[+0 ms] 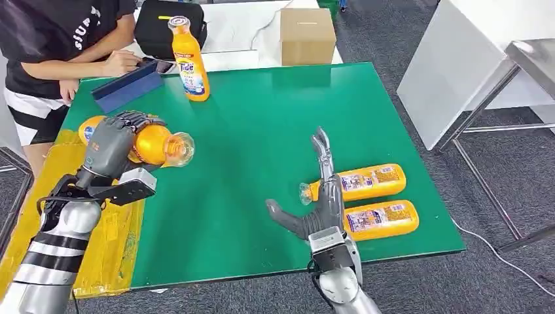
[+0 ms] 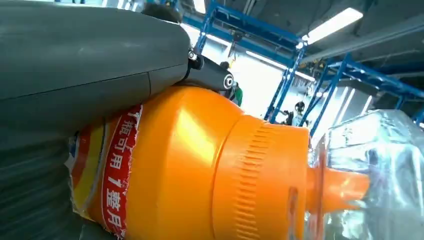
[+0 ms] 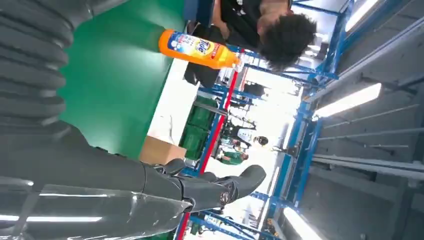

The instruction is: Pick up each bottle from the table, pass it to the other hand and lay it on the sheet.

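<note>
Currently the left hand (image 1: 116,145) is wrapped around an orange bottle (image 1: 154,144), holding it on its side above the left edge of the green bench (image 1: 262,131), clear cap pointing toward the middle. The left wrist view shows the bottle's shoulder and clear cap (image 2: 370,170) close up, with a grey finger (image 2: 100,55) pressed over the label. The right hand (image 1: 319,203) holds nothing; it is spread wide with fingers apart and palm turned up, well above two more orange bottles (image 1: 366,181) lying side by side on the bench near its right front corner. A fourth bottle, upright (image 1: 189,62), stands at the far side near a person (image 1: 59,39) leaning on the bench. The yellow sheet (image 1: 111,242) lies along the bench's left edge, under the left arm. By my judgement laying the bottle on the yellow sheet is the step ahead, and the two hands are well apart. The risk lies there: the bottle is smooth and rounded, so if the left hand lets go before the bottle rests on the sheet, it could drop and roll across the bench. The right hand's fingers sit well above the nearer lying bottle and are unlikely to nudge it toward the edge when the arm swings.
</note>
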Tool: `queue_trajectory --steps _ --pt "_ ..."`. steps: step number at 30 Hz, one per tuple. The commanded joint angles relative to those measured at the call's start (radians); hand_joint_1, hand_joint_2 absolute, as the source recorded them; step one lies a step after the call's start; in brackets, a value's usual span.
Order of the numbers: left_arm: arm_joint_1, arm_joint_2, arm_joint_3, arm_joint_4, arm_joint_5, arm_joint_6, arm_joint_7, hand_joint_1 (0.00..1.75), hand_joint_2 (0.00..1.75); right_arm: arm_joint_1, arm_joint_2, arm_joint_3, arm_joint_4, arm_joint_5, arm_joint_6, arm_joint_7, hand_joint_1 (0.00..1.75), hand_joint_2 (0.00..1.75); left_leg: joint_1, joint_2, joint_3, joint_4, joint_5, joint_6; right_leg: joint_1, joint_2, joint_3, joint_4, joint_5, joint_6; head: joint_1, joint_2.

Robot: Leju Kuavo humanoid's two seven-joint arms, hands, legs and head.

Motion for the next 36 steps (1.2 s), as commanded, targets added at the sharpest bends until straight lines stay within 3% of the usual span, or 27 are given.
queue_trajectory --steps 1,5,10,19,24,26,36 --pt "-0.139 0.091 -0.142 0.249 -0.19 -0.023 0.122 1.75 1.75 -0.015 -0.007 -0.037 -0.01 -0.043 0.026 -0.019 0.0 1.75 0.0 -0.001 0.004 0.0 -0.002 0.0 0.0 -0.003 0.004 0.0 -0.002 -0.001 0.0 0.0" --pt "-0.264 0.06 -0.248 0.643 -0.4 -0.011 0.218 1.75 1.75 -0.025 -0.005 -0.036 -0.019 -0.045 0.045 -0.011 0.0 1.75 -0.001 -0.005 0.003 -0.001 0.001 -0.001 0.0 -0.005 0.003 0.0 -0.001 -0.001 0.0 0.0" --pt "-0.286 -0.021 -0.228 0.908 -0.409 0.013 0.292 1.75 1.75 -0.035 0.002 -0.032 -0.003 -0.044 0.049 -0.004 0.0 1.75 -0.001 -0.003 0.006 -0.002 0.0 -0.001 -0.001 -0.004 0.006 -0.002 -0.001 -0.001 -0.001 0.0" --pt "-0.277 -0.039 -0.078 0.991 -0.351 0.01 0.39 1.75 1.75 -0.037 0.011 -0.029 0.025 -0.03 0.056 0.019 0.0 1.75 0.0 0.001 0.003 0.0 -0.001 -0.001 0.001 0.0 0.003 0.0 -0.001 -0.001 0.0 0.0" --pt "-0.247 -0.06 0.057 0.986 -0.23 0.011 0.33 1.75 1.75 -0.046 0.012 -0.019 0.047 -0.027 0.056 0.023 0.0 1.75 0.0 0.001 0.007 -0.001 -0.001 -0.002 0.001 0.0 0.007 -0.001 -0.001 -0.002 0.0 0.0" --pt "-0.225 -0.069 0.119 0.961 -0.165 0.056 0.268 0.0 1.75 -0.049 0.013 -0.016 0.058 -0.029 0.055 0.024 0.0 1.75 -0.001 0.001 0.006 -0.001 -0.001 -0.002 0.0 0.001 0.006 -0.001 -0.001 -0.001 0.0 0.0" --pt "-0.219 -0.072 0.131 0.957 -0.15 0.061 0.252 0.0 1.75 -0.05 0.013 -0.014 0.066 -0.029 0.054 0.024 0.0 1.75 -0.001 0.0 0.004 -0.001 0.0 -0.001 0.0 0.0 0.005 -0.001 -0.001 -0.001 0.0 0.0"
